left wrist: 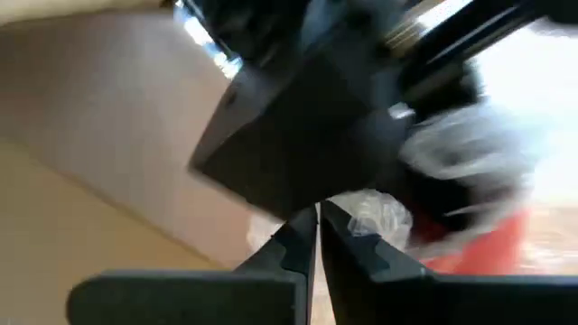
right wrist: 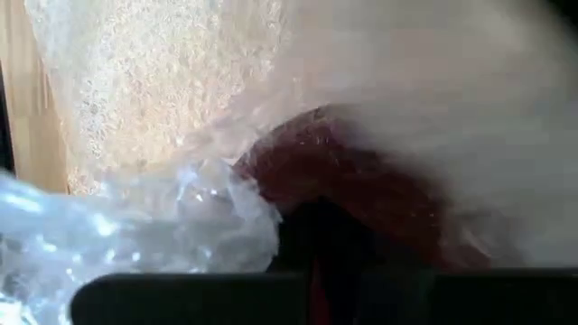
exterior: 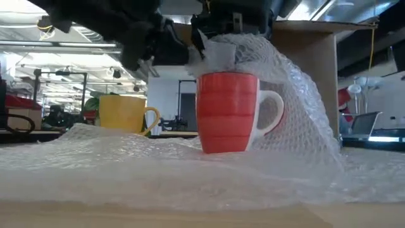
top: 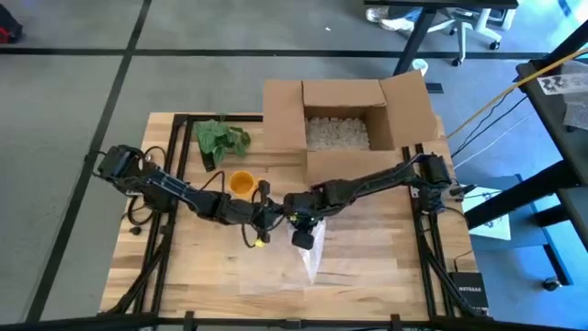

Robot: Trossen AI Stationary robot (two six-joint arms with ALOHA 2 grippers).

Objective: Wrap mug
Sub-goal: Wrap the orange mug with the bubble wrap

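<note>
A red mug (exterior: 228,113) with a white handle stands upright on a sheet of bubble wrap (exterior: 158,171) spread on the wooden table. One side of the sheet is drawn up behind the mug and over its top (exterior: 266,57). My right gripper (top: 303,230) is just above the mug, shut on the raised wrap; in the right wrist view the mug (right wrist: 361,181) shows red through it. My left gripper (left wrist: 317,217) is shut and comes in level from the table's left, its tips at a crumpled bit of wrap (left wrist: 379,217) beside the right gripper. My right gripper holds the raised part of the bubble wrap (right wrist: 226,217) from above, over the mug's mouth. Its own body hides the place of contact. The wrap arches from the hold down to the table behind the mug. My left gripper's shut tips reach the crumpled wrap at the mug's top (left wrist: 366,221); whether they pinch it cannot be told.
A yellow mug (top: 242,182) stands just behind the grippers, toward the far left. A green plant stands at the far left. An open cardboard box (top: 344,124) with white filling stands at the far edge. Bare wood lies near and left.
</note>
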